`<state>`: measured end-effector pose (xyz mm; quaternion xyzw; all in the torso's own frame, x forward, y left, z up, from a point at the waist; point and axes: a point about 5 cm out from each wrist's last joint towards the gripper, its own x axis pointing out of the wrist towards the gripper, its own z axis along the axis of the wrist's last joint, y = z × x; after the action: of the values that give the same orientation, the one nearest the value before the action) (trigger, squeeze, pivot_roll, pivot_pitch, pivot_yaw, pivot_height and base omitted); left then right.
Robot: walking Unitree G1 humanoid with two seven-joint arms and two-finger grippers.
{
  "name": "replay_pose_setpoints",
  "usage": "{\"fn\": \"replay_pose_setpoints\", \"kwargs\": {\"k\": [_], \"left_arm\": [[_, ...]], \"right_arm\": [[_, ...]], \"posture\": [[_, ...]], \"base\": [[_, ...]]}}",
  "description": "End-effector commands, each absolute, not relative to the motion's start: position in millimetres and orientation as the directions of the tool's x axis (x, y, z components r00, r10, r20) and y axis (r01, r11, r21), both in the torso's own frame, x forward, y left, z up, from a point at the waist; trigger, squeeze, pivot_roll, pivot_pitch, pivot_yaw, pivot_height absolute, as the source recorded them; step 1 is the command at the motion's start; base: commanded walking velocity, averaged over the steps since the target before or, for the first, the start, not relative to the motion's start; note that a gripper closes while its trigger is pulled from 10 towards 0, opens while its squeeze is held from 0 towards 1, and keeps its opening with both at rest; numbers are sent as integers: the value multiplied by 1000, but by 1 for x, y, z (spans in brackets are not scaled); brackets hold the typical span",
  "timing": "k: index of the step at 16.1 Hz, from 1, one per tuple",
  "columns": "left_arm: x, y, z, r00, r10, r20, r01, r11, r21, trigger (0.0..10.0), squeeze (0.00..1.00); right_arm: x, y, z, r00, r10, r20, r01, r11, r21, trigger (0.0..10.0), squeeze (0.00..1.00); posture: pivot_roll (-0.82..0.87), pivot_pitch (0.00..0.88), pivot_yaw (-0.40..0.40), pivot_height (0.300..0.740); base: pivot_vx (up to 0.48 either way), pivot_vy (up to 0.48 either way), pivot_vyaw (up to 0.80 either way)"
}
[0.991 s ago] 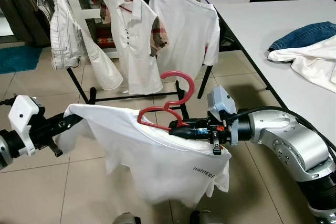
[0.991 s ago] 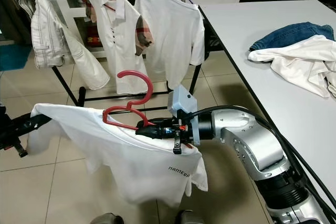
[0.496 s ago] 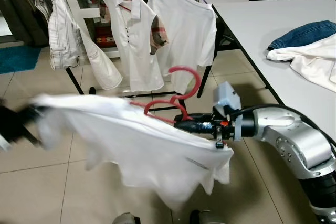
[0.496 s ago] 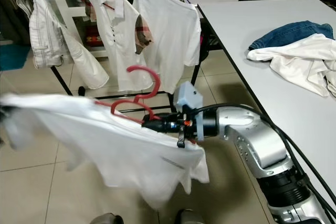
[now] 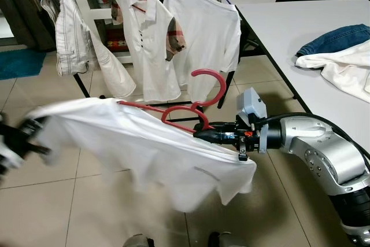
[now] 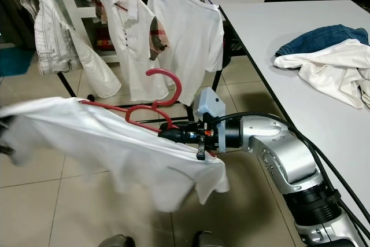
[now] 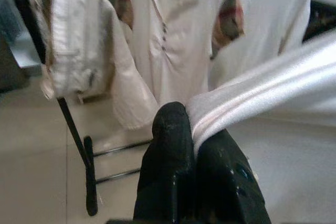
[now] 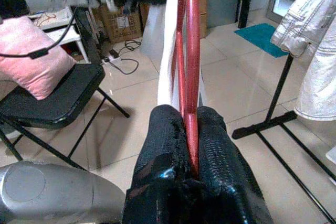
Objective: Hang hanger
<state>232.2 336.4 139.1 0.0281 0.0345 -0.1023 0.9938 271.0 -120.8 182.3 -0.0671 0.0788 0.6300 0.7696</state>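
One red hanger carries one white T-shirt, held above the floor before the clothes rack. The right tool pinches the hanger; the left tool pinches the shirt's edge. Three garments hang on the rack, two lie on the worktop.

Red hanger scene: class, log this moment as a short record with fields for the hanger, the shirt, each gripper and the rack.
hanger: red hanger, hook up, inside the shirt
shirt: white T-shirt, stretched between both grippers, blurred
right gripper: right gripper shut on the hanger
left gripper: left gripper shut on the shirt's edge
rack: clothes rack with three hung garments, behind
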Motion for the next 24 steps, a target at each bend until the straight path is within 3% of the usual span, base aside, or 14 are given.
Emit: {"fn": "replay_pose_setpoints", "kwargs": {"k": [1, 3, 5, 9, 11, 12, 13, 14, 15, 16, 20, 21, 22, 24], "left_arm": [[234, 326, 145, 966, -252, -62, 257, 962, 93, 10000, 0], [231, 321, 142, 958, -270, -94, 281, 950, 139, 10000, 1000], [229, 327, 137, 973, -199, -120, 219, 957, 188, 10000, 1000], [221, 314, 123, 951, -220, -220, 274, 925, 262, 10000, 1000], [226, 294, 119, 959, -223, -177, 255, 949, 187, 10000, 1000], [230, 273, 118, 963, -227, -142, 245, 962, 120, 10000, 1000], [230, 273, 118, 963, -227, -142, 245, 962, 120, 10000, 1000], [229, 251, 115, 950, -273, -153, 292, 948, 125, 10000, 286], [229, 246, 114, 945, -285, -163, 308, 941, 140, 10000, 192], [227, 236, 114, 928, -325, -184, 355, 920, 167, 10000, 0], [229, 197, 122, 858, -482, -180, 512, 832, 212, 10000, 0], [232, 174, 141, 757, -649, -77, 653, 746, 129, 10000, 635], [236, 169, 147, 717, -694, -64, 695, 707, 132, 10000, 1000], [252, 151, 166, 558, -829, -48, 825, 547, 145, 10000, 1000]], "right_arm": [[276, -126, 191, 248, 952, -180, -968, 249, -20, 10000, 0], [281, -122, 189, 303, 937, -172, -951, 309, 9, 10000, 0], [283, -118, 184, 337, 927, -164, -938, 345, 22, 10000, 0], [292, -110, 176, 480, 862, -162, -872, 489, 19, 10000, 0], [303, -108, 178, 623, 773, -120, -776, 630, 35, 10000, 0], [308, -105, 177, 666, 733, -138, -734, 677, 49, 10000, 0], [308, -105, 177, 666, 733, -138, -734, 677, 49, 10000, 0], [315, -97, 178, 674, 720, -164, -728, 685, 20, 10000, 0], [317, -93, 182, 665, 731, -154, -737, 675, 18, 10000, 0], [325, -86, 194, 646, 754, -121, -759, 651, 3, 10000, 0], [344, -71, 214, 643, 763, -70, -763, 645, 24, 10000, 0], [347, -66, 212, 625, 776, -85, -777, 629, 28, 10000, 0], [347, -62, 211, 611, 786, -92, -788, 615, 29, 10000, 0], [342, -50, 210, 541, 829, -141, -836, 549, 22, 10000, 0]], "posture": [[-24, 123, 6, 740], [-26, 123, -1, 740], [-24, 127, -5, 740], [-30, 128, -7, 740], [-38, 129, -11, 740], [-50, 133, -13, 740], [-50, 133, -13, 740], [-52, 134, -10, 740], [-51, 132, -4, 740], [-49, 137, -5, 740], [-41, 133, -20, 740], [-35, 124, -39, 740], [-38, 125, -38, 740], [-42, 124, -39, 740]], "base": [[0, 0, 0], [0, 0, 0], [0, 0, 0], [0, 0, 0], [0, 0, 0], [0, 0, 0], [0, 0, 0], [0, 0, 0], [0, 0, 0], [0, 0, 0], [0, 0, 0], [0, 0, 0], [0, 0, 0], [0, 0, 0]]}}
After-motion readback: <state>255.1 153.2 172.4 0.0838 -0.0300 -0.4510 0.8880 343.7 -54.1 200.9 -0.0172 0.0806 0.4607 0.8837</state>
